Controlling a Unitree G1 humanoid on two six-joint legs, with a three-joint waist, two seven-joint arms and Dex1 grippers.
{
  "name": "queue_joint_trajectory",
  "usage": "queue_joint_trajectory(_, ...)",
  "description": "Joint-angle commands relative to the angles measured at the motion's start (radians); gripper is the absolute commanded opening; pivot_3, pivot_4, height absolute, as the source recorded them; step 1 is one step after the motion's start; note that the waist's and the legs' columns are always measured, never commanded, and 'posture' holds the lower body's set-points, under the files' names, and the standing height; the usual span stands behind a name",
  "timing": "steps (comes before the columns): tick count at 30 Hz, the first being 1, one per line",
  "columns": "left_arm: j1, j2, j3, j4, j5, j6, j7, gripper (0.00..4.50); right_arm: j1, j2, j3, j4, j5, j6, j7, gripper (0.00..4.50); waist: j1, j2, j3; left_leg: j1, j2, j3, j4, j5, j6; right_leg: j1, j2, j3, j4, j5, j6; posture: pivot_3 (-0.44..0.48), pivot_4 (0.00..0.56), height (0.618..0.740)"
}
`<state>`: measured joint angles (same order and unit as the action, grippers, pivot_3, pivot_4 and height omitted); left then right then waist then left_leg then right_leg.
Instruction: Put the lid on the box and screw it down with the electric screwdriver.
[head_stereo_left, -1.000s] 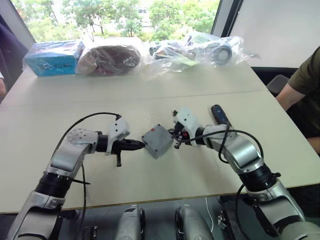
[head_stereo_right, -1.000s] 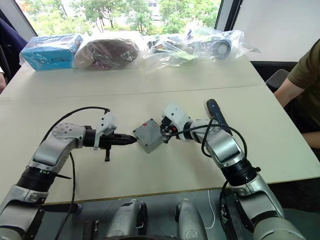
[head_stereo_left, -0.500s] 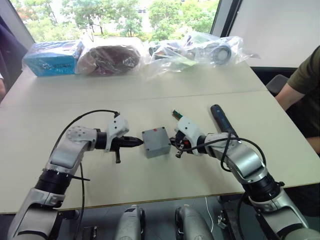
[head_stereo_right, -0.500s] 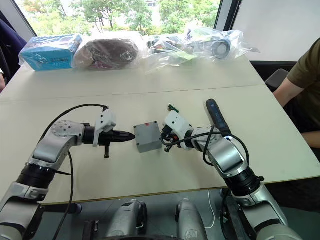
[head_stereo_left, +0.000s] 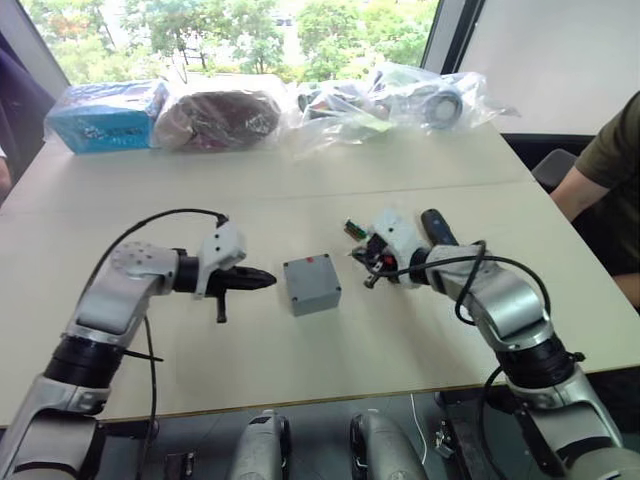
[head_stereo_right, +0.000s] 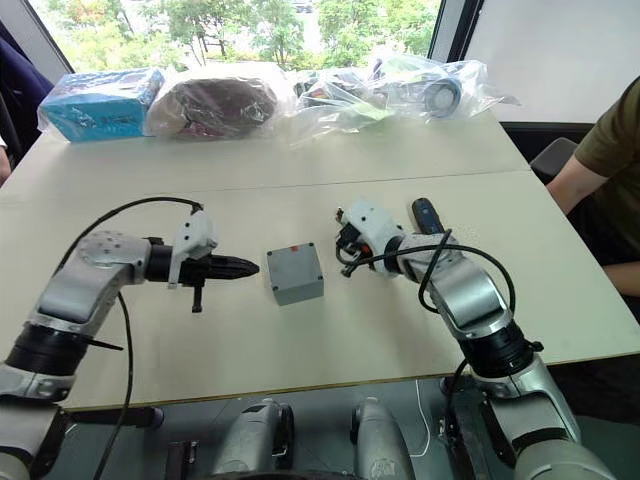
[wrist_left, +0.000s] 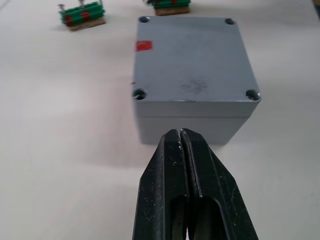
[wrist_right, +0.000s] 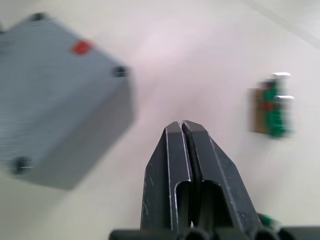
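So your box (head_stereo_left: 311, 284) sits flat on the table (head_stereo_left: 300, 200), pretty much dead center of the head view, a bit below the middle of the frame. The face turned up is a flat grey plate with four corner screw holes and a small red mark near one corner. That's the lid seated on top, not just a side of the box.

Your left gripper (head_stereo_left: 262, 280) is left of center, pointing straight at the box with its tip just short of it, not touching. In the left wrist view its fingers (wrist_left: 172, 165) are pressed together with nothing between them, and the box's near wall is right ahead of them.

Your right gripper (head_stereo_right: 346, 262) is on the other side, right of center, near the box but clear of it. In the right wrist view its fingers (wrist_right: 172, 165) are closed tight too, empty.

The electric screwdriver (head_stereo_left: 436, 226) lies on the table in the right-middle of the frame, partly hidden behind your right arm; only its black upper end shows.

There's a little green connector block (head_stereo_left: 354, 228) just up and right of the box, close to the right gripper. The left wrist view shows a second green block (wrist_left: 81, 16) beside it.
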<state>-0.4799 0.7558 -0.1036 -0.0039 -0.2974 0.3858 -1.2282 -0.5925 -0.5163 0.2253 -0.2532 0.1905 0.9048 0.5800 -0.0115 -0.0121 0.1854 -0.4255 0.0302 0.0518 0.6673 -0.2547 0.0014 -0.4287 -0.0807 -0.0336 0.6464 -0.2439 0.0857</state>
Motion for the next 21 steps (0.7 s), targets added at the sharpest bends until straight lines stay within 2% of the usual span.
queue_joint_trajectory(1, -0.059, 0.010, 0.059, -0.036, -0.034, 0.003, 0.019, 0.00, -0.056, 0.041, -0.051, 0.065, -0.004, -0.063, -0.029, 0.02, 0.000, 0.000, 0.000, 0.000, 0.000, 0.000, 0.000, 0.000, 0.000, 0.000, 0.000, 0.000, 0.000, 0.000, 0.000, 0.000, 0.150, 0.740)
queue_joint_trajectory(5, -0.130, -0.019, 0.072, -0.024, -0.052, 0.008, 0.056, 0.00, -0.106, 0.077, -0.062, 0.221, -0.019, -0.118, -0.042, 1.06, 0.002, 0.000, 0.000, 0.000, 0.000, 0.000, 0.000, 0.000, 0.000, 0.000, 0.000, 0.000, 0.000, 0.000, 0.000, 0.000, 0.150, 0.740)
queue_joint_trajectory(6, -0.138, -0.024, 0.073, -0.024, -0.055, 0.011, 0.059, 0.00, -0.112, 0.082, -0.064, 0.244, -0.022, -0.129, -0.043, 1.55, 0.002, 0.000, 0.000, 0.000, 0.000, 0.001, 0.000, 0.000, 0.000, 0.000, 0.000, 0.000, 0.000, 0.000, 0.000, 0.000, 0.150, 0.740)
queue_joint_trajectory(9, -0.157, -0.040, 0.072, -0.018, -0.063, 0.014, 0.071, 0.00, -0.134, 0.108, -0.079, 0.316, -0.017, -0.153, -0.048, 2.64, -0.001, 0.000, 0.000, 0.000, 0.000, 0.001, 0.000, 0.000, 0.000, 0.000, 0.000, 0.000, 0.000, 0.000, 0.000, 0.000, 0.150, 0.740)
queue_joint_trajectory(16, -0.156, -0.070, 0.057, -0.036, -0.066, 0.020, 0.088, 0.00, -0.206, 0.193, -0.163, 0.485, 0.037, -0.184, -0.048, 2.64, -0.005, 0.000, 0.000, 0.000, 0.000, 0.001, 0.000, 0.000, 0.000, 0.000, 0.001, 0.000, 0.000, 0.000, 0.000, 0.000, 0.150, 0.740)
queue_joint_trajectory(21, -0.149, -0.080, 0.052, -0.049, -0.066, 0.026, 0.092, 0.00, -0.226, 0.197, -0.151, 0.552, 0.020, -0.214, -0.024, 2.64, 0.000, 0.000, 0.000, 0.000, 0.000, 0.001, 0.000, 0.000, 0.000, 0.000, 0.000, 0.000, 0.000, 0.000, 0.000, 0.000, 0.150, 0.740)
